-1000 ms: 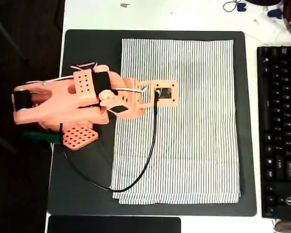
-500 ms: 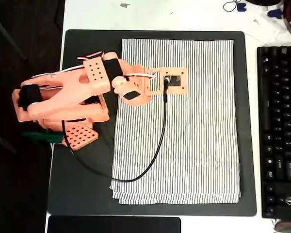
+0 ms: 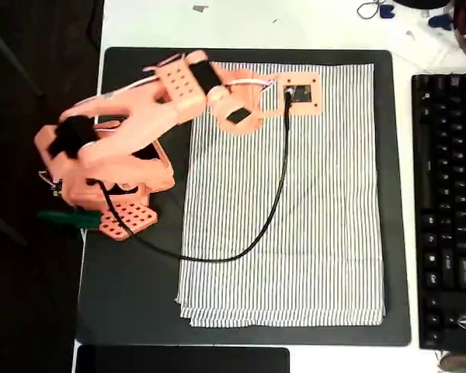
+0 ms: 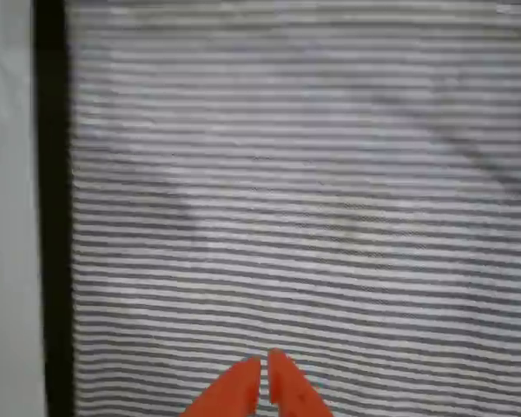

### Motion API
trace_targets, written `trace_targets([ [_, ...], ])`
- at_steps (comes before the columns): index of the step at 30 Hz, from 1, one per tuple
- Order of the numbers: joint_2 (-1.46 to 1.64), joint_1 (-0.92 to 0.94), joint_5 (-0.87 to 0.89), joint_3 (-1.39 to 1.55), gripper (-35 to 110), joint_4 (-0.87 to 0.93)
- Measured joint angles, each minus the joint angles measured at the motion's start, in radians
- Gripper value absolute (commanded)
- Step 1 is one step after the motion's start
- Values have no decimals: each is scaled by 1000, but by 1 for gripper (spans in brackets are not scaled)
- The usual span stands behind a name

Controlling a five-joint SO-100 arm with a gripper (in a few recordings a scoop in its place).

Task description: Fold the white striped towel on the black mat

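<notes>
The white striped towel (image 3: 318, 217) lies spread flat on the black mat (image 3: 140, 295), covering most of the mat's right part. In the overhead view the orange arm (image 3: 140, 132) reaches from the left over the towel's top edge, and its wrist camera mount (image 3: 299, 92) hides the fingers. In the wrist view my gripper (image 4: 266, 369) hangs above the towel (image 4: 286, 217) with its two orange fingertips pressed together and nothing between them. A strip of the black mat (image 4: 52, 217) runs down the left of that view.
A black keyboard (image 3: 446, 210) lies right of the mat. A smaller black slab (image 3: 182, 360) sits at the bottom edge. The camera's black cable (image 3: 264, 225) loops across the towel's left half. White table (image 3: 295, 23) borders the mat at the top.
The arm has swung from the towel's left middle toward the top of the picture and farther right. The cable has trailed after it. The towel has not moved.
</notes>
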Motion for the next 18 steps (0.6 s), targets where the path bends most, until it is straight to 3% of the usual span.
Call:
trace_targets([
  [18, -523, -135, 144, -558, 1, 149],
])
